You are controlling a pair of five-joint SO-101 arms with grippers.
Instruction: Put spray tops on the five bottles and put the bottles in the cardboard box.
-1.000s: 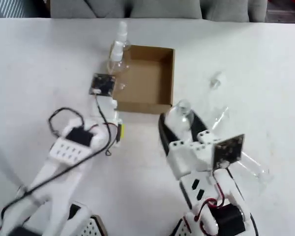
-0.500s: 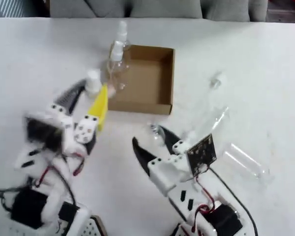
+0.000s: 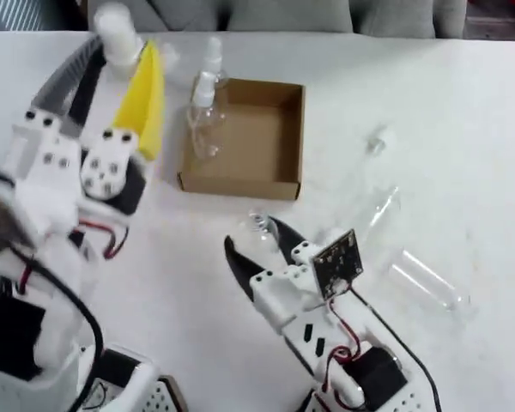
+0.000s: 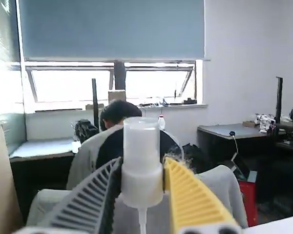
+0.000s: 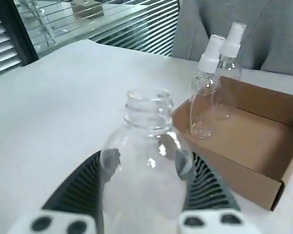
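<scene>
My left gripper (image 3: 120, 43) is raised high over the table's far left, shut on a white spray top (image 3: 113, 24). In the left wrist view the spray top (image 4: 141, 163) stands upright between the grey and yellow fingers, its tube hanging down. My right gripper (image 3: 259, 239) sits in front of the cardboard box (image 3: 279, 142), shut on a clear bottle (image 3: 259, 227) with an open neck. This bottle (image 5: 147, 165) is upright in the right wrist view. Two bottles with spray tops (image 3: 203, 110) stand at the box's left wall, and they are the capped bottles (image 5: 205, 92) in the right wrist view.
Two clear bottles without tops lie on the table to the right, one (image 3: 375, 209) nearer the box and one (image 3: 425, 283) nearer the front. A small clear piece (image 3: 376, 142) lies right of the box. The box (image 5: 263, 146) is open at the top.
My left arm has lifted from beside the box up and to the far left, carrying the spray top. My right gripper drew the bottle back from the box's front corner, toward the near left.
</scene>
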